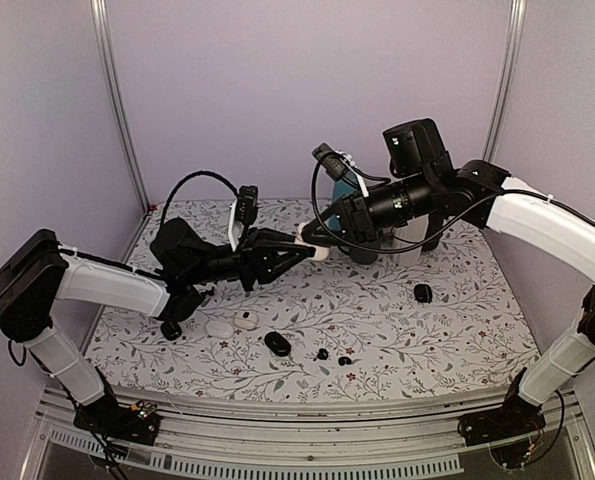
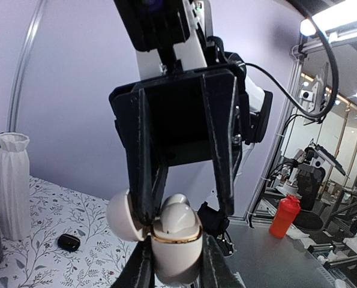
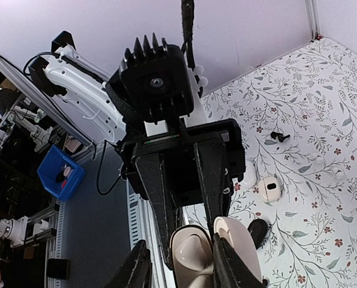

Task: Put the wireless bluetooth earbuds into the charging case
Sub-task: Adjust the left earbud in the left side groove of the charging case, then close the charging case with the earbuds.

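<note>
White shells cover left arm (image 1: pixel 107 285) and right arm (image 1: pixel 552 228); joints (image 1: pixel 180 246), cables (image 1: pixel 192 177), left gripper (image 1: pixel 307 250) and right gripper (image 1: pixel 322 235) are black.

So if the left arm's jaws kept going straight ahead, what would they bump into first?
The right gripper, most likely. It faces the left gripper head-on, and the white charging case the left one holds sits between the right one's jaws.

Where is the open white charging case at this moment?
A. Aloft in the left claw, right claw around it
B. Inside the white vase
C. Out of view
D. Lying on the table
A: the white charging case sits clamped in the left claw well above the table, with the right claw straddling it.
</note>
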Robot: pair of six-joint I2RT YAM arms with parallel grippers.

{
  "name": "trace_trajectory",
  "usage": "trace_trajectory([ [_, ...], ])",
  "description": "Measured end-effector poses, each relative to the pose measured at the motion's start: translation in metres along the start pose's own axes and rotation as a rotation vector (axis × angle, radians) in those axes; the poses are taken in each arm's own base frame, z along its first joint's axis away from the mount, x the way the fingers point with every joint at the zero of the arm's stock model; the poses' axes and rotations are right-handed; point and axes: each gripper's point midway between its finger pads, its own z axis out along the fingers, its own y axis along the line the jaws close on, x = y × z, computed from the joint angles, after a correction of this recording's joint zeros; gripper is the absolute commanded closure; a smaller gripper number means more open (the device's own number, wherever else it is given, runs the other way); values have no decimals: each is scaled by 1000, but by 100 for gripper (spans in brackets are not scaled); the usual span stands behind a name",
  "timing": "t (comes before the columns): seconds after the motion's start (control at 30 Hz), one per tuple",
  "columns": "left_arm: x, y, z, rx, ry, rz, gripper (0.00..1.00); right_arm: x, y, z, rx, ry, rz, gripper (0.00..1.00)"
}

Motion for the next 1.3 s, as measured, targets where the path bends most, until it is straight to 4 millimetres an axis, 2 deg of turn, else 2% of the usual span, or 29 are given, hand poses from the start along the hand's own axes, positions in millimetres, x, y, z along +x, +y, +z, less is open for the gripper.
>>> trace_trajectory([
  [0.27,-1,2,0,-10,-7,1,100,-7,-3,-3,34,-28,7,61],
  [0.53,-4,-1,0,0,-19,15,100,-34,2,-31,88,-163,-9,59],
  [0.73,-1,-1,-2,-3,-16,22,100,-49,-14,-42,148,-251,24,57],
  [0.9,-2,-1,-2,-2,-16,39,100,-39,-42,-49,211,-286,103,55],
  [1.07,-1,-1,-1,2,-10,54,100,-28,-66,-62,228,-326,197,46],
  [1.3,-4,-2,0,6,-15,70,100,-18,-65,-59,159,-339,249,28],
])
